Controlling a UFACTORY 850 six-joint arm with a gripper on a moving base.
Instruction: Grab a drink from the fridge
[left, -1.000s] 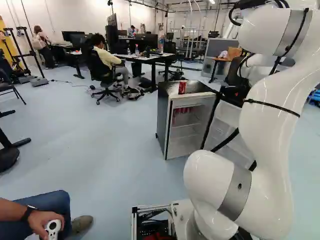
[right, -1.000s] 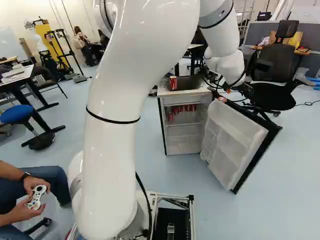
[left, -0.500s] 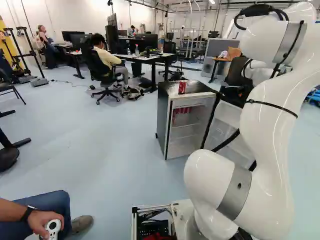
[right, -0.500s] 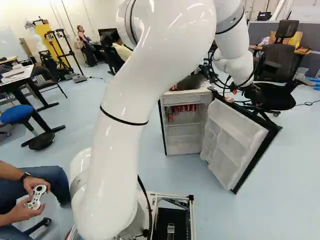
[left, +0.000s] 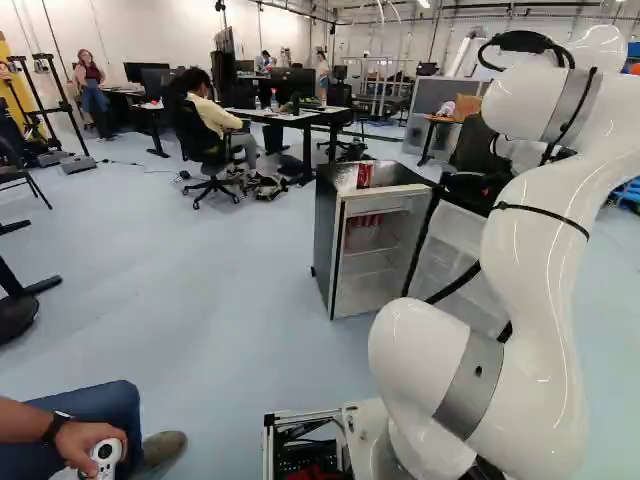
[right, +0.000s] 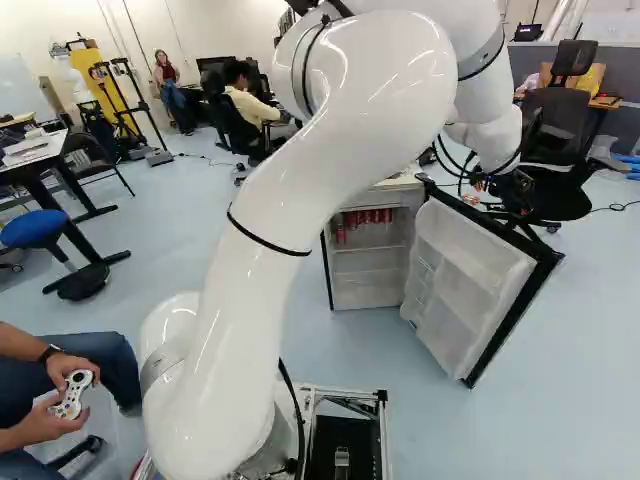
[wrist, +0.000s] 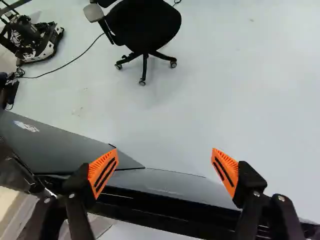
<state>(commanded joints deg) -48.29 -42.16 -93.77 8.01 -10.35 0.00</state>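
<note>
The jaws stand wide apart, their orange pads (wrist: 103, 173) facing each other, with floor (wrist: 165, 130) showing through the space between them. The drinks are red cans (right: 367, 217) grouped high inside the fridge (left: 324, 240); in the right base view they sit to the left of the jaws and lower down, well apart from them. One more red can (left: 365, 175) stands upright on top of the fridge, also well apart from the jaws. The door (right: 465, 285) hangs open, its pale inner side with the moulded racks turned toward the base, and its dark top edge runs across below the jaws in the wrist view. Whether the jaws touch that edge, I can't tell. A grey side panel (wrist: 55, 142) reaches out past one of the jaws, near its pad. Out ahead of the jaws, well beyond the door, is a black chair (wrist: 145, 22) on casters, and a thin cable (wrist: 70, 61) trails along the floor beside it. The arm (right: 330, 120) arches over from the base, passing in front of part of the fridge top in the right base view, and ends at the jaws above the door.
</note>
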